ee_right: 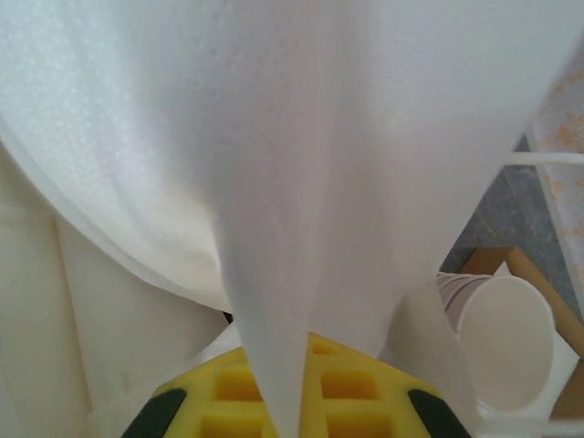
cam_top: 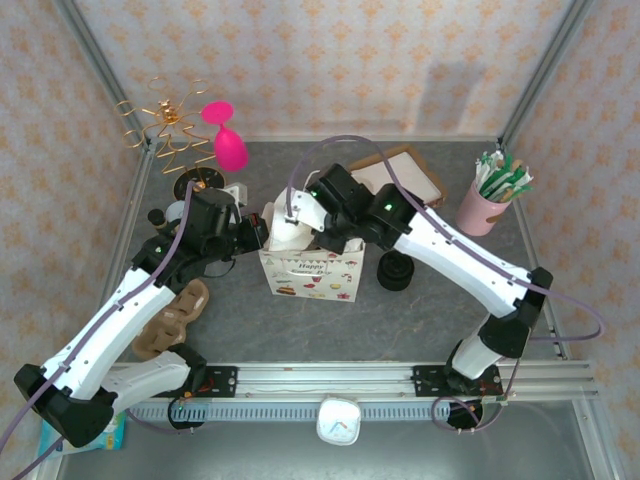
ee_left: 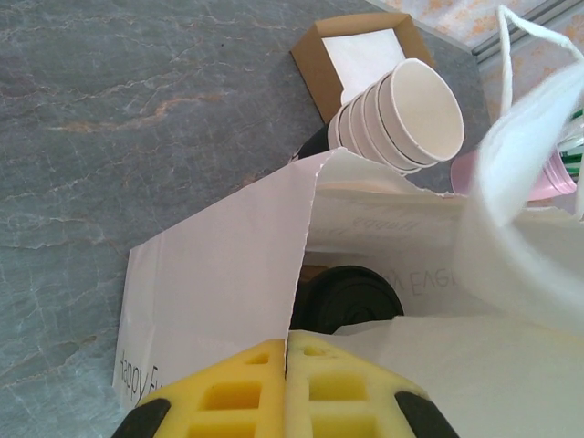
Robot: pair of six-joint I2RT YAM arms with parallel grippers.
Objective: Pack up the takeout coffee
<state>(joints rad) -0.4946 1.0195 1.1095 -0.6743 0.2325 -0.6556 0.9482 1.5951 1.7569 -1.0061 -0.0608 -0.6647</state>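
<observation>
Near the tabletop's left edge a brown cup carrier (cam_top: 172, 318) is lying beside the left arm (cam_top: 120, 320), which is reaching in toward the middle of the tabletop. The left jaws are pressing together on the left rim of a white paper bag (cam_top: 310, 275), pinching the paper flat between their yellow pads (ee_left: 237, 392). The takeout coffee (ee_left: 347, 297) is sitting inside the bag, its black lid showing down in the opening and the cup below it hidden. Just right of the bag a stack of lidless cups (ee_left: 411, 114) is standing upright. The right jaws are pinching a white napkin over the bag's opening, the white sheet draping over their yellow pads (ee_right: 347, 379). Right of the bag a stack of black lids (cam_top: 395, 272) is standing, a brown box (cam_top: 400, 170) is lying toward the far edge, and a pink cup (cam_top: 485, 205) of sachets is standing near the right edge.
</observation>
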